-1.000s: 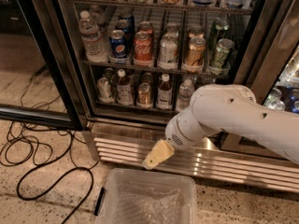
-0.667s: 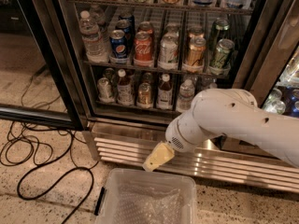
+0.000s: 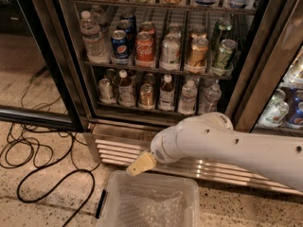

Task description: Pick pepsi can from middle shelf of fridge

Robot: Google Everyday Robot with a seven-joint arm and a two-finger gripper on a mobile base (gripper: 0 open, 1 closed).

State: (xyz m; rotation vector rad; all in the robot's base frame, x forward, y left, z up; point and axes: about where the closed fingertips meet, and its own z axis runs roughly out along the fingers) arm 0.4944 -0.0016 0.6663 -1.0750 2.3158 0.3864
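The pepsi can (image 3: 120, 46), blue with the round logo, stands at the front of the middle shelf (image 3: 156, 70) of the fridge (image 3: 78, 103), second from the left after a water bottle (image 3: 93, 38). A red Coca-Cola can (image 3: 145, 49) stands right beside it. My gripper (image 3: 140, 164), a tan tip on the white arm (image 3: 222, 143), hangs low in front of the fridge's slatted base, well below and a little right of the pepsi can. It holds nothing that I can see.
A silver can (image 3: 169, 53), a gold can (image 3: 196, 55) and green cans (image 3: 221, 56) share the shelf. Bottles and cans fill the lower shelf (image 3: 161, 109). A clear plastic bin (image 3: 149, 200) sits on the floor under the gripper. Black cables (image 3: 38, 160) lie at left. The open glass door (image 3: 28, 60) stands at left.
The arm and gripper have moved a little left and down, closer to the bin. The cans in the fridge have not moved.
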